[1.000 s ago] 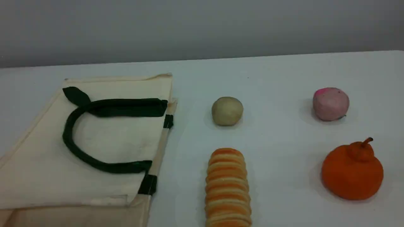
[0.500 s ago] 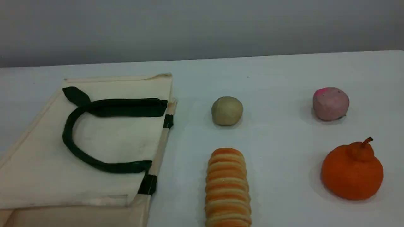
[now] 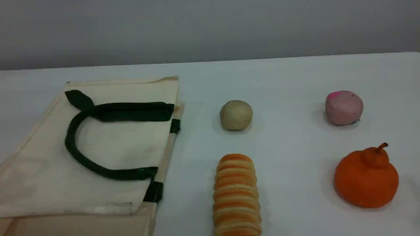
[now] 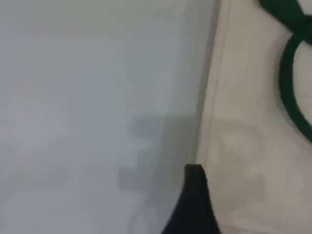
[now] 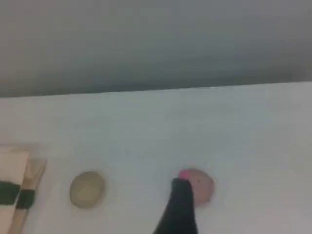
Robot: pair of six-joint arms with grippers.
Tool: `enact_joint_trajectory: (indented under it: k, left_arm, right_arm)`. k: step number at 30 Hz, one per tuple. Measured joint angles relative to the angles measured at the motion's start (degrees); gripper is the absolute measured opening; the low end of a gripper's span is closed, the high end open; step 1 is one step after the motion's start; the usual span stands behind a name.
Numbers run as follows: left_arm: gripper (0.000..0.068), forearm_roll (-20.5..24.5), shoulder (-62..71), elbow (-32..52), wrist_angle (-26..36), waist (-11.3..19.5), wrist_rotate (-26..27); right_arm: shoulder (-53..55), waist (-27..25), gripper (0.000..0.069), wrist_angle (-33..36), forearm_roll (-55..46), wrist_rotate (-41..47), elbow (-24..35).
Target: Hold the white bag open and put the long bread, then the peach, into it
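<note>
The white bag (image 3: 108,144) lies flat at the table's left, its dark green handle (image 3: 70,144) curled on top and its mouth facing right. The long bread (image 3: 236,195) lies lengthwise at the front centre, cut off by the bottom edge. At the back right sits the peach (image 3: 344,108). Neither arm shows in the scene view. The left wrist view has one dark fingertip (image 4: 195,195) over the bag's left edge (image 4: 253,146), beside bare table. The right fingertip (image 5: 179,204) hangs above the table, overlapping the distant peach (image 5: 201,187). Nothing is held at either tip.
A beige ball (image 3: 236,115) rests behind the bread, right of the bag's rim. A bigger orange stemmed fruit (image 3: 366,178) stands at the front right, in front of the peach. A grey wall runs behind the table's far edge.
</note>
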Motion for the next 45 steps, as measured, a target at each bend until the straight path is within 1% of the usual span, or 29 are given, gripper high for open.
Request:
enact_joint_trajectory:
  k: [3, 6, 13, 18, 24, 27, 32, 35, 40, 45]
  left_arm:
    - [0.0526, -0.1, 3.3, -1.7, -0.2, 0.0, 0.0]
    - [0.0526, -1.3, 6.0, -3.0, -1.8, 0.0, 0.0]
    - [0.0526, -1.4, 12.5, -6.0, -4.2, 0.0, 0.0]
    - [0.0526, -1.7, 18.1, -6.3, -8.3, 0.0, 0.0]
    - [0.0526, -4.8, 25.7, -7.3, -12.2, 0.0, 0.1]
    - [0.0526, -4.9, 29.4, -8.1, -12.6, -1.1, 0.2]
    - [0.0526, -4.9, 34.7, -9.7, -15.7, -4.5, 0.2]
    - [0.0526, -5.0, 37.7, -11.1, -16.6, -5.7, -0.7]
    - [0.0526, -6.1, 42.0, -12.3, -18.0, -6.2, -1.3]
    - [0.0526, -6.0, 44.9, -12.4, -18.7, -6.2, -1.3]
  right_arm:
    - [2.8, 0.0, 0.0588, 0.0, 0.0, 0.0, -1.1]
    - [5.7, 0.0, 0.0588, -0.5, 0.0, 0.0, -2.1]
    - [11.7, 0.0, 0.0588, -0.6, 0.0, 0.0, -2.7]
    - [14.3, 0.0, 0.0588, -1.0, 0.1, 0.0, -2.7]
    - [16.5, 0.0, 0.0588, -1.8, 0.1, 0.0, -2.7]
    - [17.2, 0.0, 0.0588, -2.0, 0.1, 0.0, -2.7]
    - [18.6, 0.0, 0.0588, -2.2, 0.1, 0.0, -2.7]
    - [18.9, 0.0, 0.0588, -2.2, 0.1, 0.0, -2.7]
    - [18.9, 0.0, 0.0588, -2.2, 0.1, 0.0, -2.7]
    - [18.9, 0.0, 0.0588, -2.2, 0.0, -0.3, -2.7]
